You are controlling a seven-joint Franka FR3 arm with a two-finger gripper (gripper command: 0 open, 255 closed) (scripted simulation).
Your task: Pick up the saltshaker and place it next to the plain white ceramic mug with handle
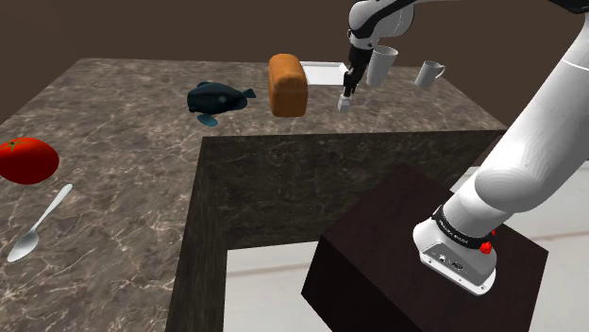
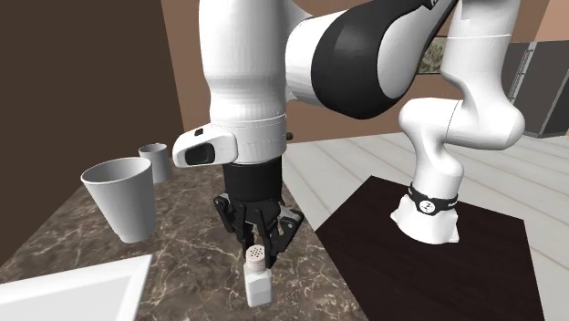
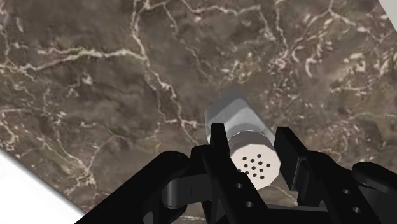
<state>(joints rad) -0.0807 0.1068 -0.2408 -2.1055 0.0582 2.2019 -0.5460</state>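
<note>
Saltshaker (image 3: 254, 159) in claw (image 3: 252, 135) grip; shoulder view shows handled mug (image 1: 429, 73).

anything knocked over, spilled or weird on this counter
Nothing is spilled or knocked over: the shaker is upright with the gripper clasping its cap, and the cup and mug are upright. The one odd item is a dark fish on the counter beside the loaf.

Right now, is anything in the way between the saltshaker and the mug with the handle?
Partly. A tall handleless cup stands close beside the straight line from the saltshaker, clasped by the gripper, to the handled mug. Nothing else visible lies between them.
</note>
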